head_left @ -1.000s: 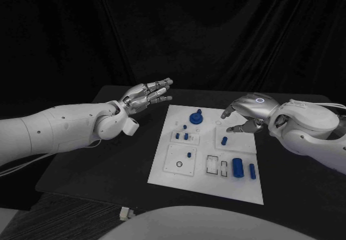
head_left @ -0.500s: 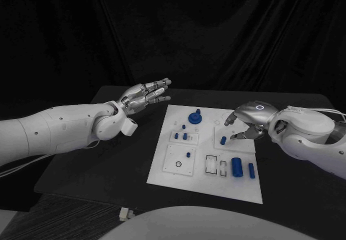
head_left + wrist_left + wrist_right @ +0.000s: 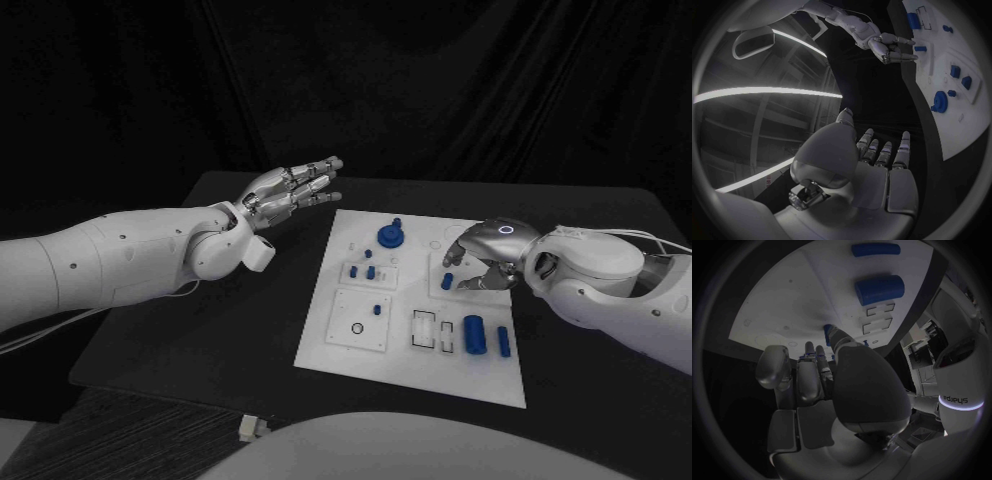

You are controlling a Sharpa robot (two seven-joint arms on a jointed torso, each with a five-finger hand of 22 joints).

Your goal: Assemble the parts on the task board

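The white task board [image 3: 418,345] lies mid-table with blue parts on it. My right hand [image 3: 476,262] hangs low over the board's right middle, fingers part open above a small blue part [image 3: 447,282] that stands there. In the right wrist view the thumb tip overlaps that part [image 3: 827,330] but is still above it. My left hand [image 3: 293,187] hovers open above the table beyond the board's far left corner, fingers stretched and holding nothing. The left wrist view shows this hand [image 3: 876,165] and the right hand [image 3: 889,47] at the board [image 3: 967,125].
A blue round part with a knob [image 3: 391,236] stands at the board's far middle. Small blue pieces [image 3: 362,271] sit left of centre. A thick blue cylinder [image 3: 475,332] and a slim one [image 3: 505,341] lie near right, and a black ring [image 3: 356,328] near left.
My right hand has moved nearer and down over the board, its fingers still part open, nearing the small blue part. The left hand has stayed still.
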